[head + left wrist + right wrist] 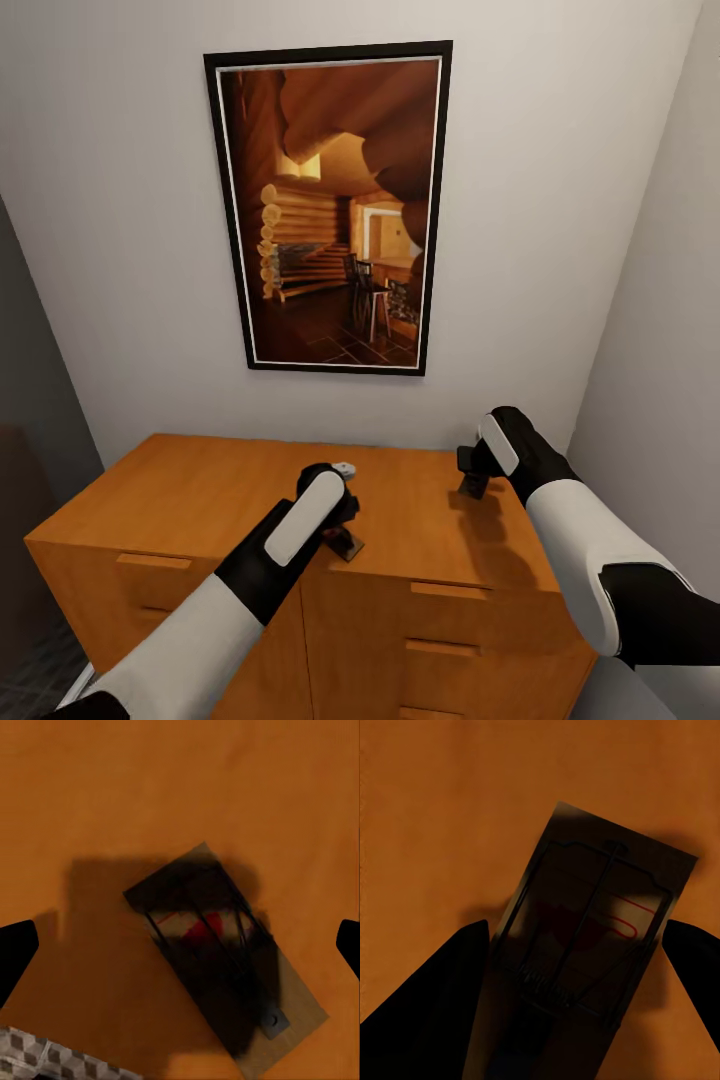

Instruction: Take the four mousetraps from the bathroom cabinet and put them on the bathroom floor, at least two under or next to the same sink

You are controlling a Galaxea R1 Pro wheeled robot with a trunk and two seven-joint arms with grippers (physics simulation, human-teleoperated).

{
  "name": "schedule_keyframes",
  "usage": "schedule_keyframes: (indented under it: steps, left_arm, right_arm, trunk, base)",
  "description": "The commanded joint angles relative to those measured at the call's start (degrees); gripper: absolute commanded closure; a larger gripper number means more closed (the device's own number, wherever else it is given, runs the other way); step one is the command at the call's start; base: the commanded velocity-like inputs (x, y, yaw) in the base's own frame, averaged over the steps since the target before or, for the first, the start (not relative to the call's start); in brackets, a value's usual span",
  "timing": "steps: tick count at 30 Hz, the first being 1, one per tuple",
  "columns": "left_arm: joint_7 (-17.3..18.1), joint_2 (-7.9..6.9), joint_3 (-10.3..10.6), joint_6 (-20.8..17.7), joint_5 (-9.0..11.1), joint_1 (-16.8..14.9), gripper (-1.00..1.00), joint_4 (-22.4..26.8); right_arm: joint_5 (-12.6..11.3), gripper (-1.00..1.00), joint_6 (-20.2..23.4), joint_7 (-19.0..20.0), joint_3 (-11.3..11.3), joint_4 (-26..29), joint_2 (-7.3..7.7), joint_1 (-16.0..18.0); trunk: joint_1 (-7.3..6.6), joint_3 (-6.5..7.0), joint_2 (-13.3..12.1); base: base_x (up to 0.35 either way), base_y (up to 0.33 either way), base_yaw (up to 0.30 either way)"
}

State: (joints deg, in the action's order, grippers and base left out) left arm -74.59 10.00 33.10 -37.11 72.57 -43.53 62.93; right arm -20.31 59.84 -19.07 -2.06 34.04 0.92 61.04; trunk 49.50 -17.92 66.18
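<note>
The orange-brown cabinet [200,490] stands against a pale wall with a framed picture [330,210], and both arms reach over its flat top. The left gripper [180,945] hangs wide open with a mousetrap [225,960] flat on the wood between its fingers, holding nothing — I think it should come straight down and turn to pinch the long sides. The right gripper [577,967] is open too, fingers close beside another mousetrap [592,937] — the wrist views show these traps, while the head view has the grippers in front of them.
</note>
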Motion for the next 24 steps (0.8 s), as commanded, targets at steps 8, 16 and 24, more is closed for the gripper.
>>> schedule_keyframes:
  steps: [8, 16, 24]
  left_arm:
    - [4.7, 0.0, 0.0, -0.4, 0.2, -1.9, -1.0, -3.6]
    - [5.2, 0.0, 0.0, -0.3, 0.3, -2.1, -1.0, -3.6]
    - [5.2, 0.0, 0.0, 0.1, 0.2, -2.1, -1.0, -4.1]
  right_arm:
    - [-0.6, 1.0, 0.2, -0.5, -0.2, 0.1, 0.08, 0.0]
    - [-0.6, 1.0, 0.2, -0.5, -0.2, 0.1, 0.06, 0.0]
    - [-0.6, 1.0, 0.2, -0.5, -0.2, 0.1, 0.11, 0.0]
  trunk:
    - [0.0, -0.08, 0.1]
    - [0.0, -0.08, 0.1]
    - [0.0, -0.08, 0.1]
  base:
    - [0.0, 0.0, 0.0]
    - [0.0, 0.0, 0.0]
    - [0.0, 0.0, 0.0]
